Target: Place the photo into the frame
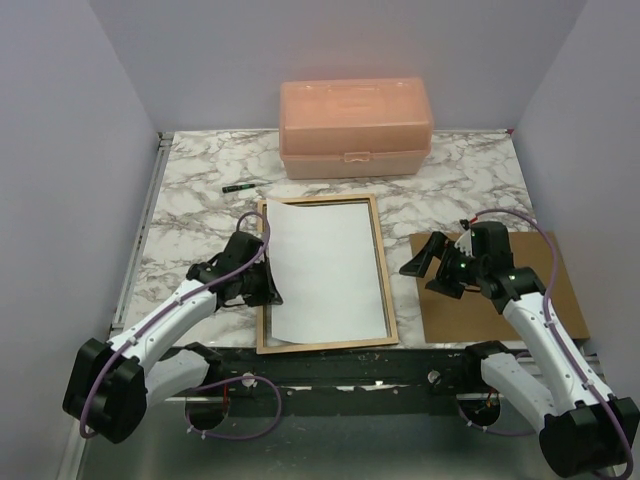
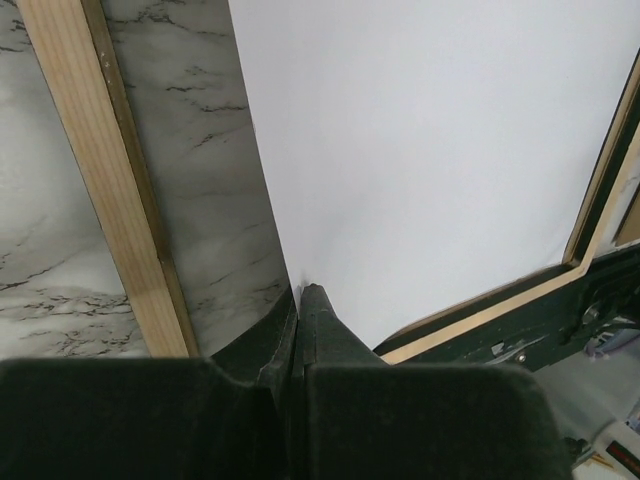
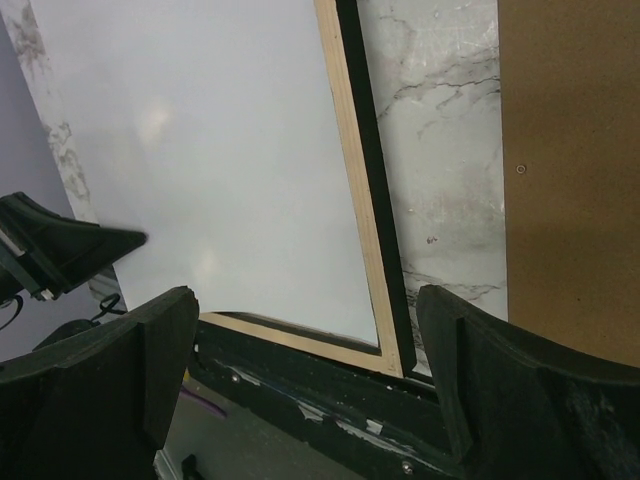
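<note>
Closest up, the left jaws are clamped shut on the left edge of the photo (image 2: 430, 170), white reverse up. I read that as keeping that side lifted off the pane so the sheet can be slid or dropped square inside the frame (image 2: 112, 180). The rest of the sheet lies within the frame, which sits wood back up on the bench (image 1: 200, 210). Bare pane shows between the frame's left rail and the raised edge. The right jaws hang wide open and empty just right of the frame, probably ready to press the sheet flat. Right of the frame lies a brown backing panel (image 1: 450, 315), partly under the right arm (image 1: 530, 320). Behind the frame sits a peach plastic box (image 1: 355, 125), with a dark pen (image 1: 238, 187) off the frame's back-left corner. Nothing sits on the photo. Only the frame's left and back rails look likely to catch the edge.
</note>
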Robot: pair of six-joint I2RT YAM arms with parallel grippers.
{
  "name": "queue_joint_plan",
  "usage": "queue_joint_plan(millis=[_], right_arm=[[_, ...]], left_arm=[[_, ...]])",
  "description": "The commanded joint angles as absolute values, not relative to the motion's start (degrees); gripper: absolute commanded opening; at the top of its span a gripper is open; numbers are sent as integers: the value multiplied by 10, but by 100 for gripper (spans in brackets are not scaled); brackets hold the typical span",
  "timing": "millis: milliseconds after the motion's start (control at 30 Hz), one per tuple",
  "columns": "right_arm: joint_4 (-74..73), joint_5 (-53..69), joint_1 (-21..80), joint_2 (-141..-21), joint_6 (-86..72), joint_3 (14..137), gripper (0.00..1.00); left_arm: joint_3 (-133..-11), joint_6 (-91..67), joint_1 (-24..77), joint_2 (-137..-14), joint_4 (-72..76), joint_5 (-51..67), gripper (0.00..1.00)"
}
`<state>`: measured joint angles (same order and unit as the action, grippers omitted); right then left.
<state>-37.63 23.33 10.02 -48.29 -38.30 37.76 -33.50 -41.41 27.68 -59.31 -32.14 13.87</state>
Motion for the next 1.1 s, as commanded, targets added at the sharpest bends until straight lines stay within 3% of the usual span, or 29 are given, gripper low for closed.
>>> queue_joint_plan(millis=[0, 767, 900, 1067], right_arm=[[-374, 236, 98, -486, -368, 365, 100], [-329, 264, 98, -487, -389, 335, 100], [-338, 259, 98, -481, -388, 331, 100], [-346, 245, 98, -463, -396, 330, 100]], left_arm=[[-358, -378, 273, -611, -319, 135, 0], [-344, -429, 273, -610, -267, 131, 0], [-341, -427, 273, -602, -269, 128, 11], [-345, -415, 273, -581, -297, 105, 37]])
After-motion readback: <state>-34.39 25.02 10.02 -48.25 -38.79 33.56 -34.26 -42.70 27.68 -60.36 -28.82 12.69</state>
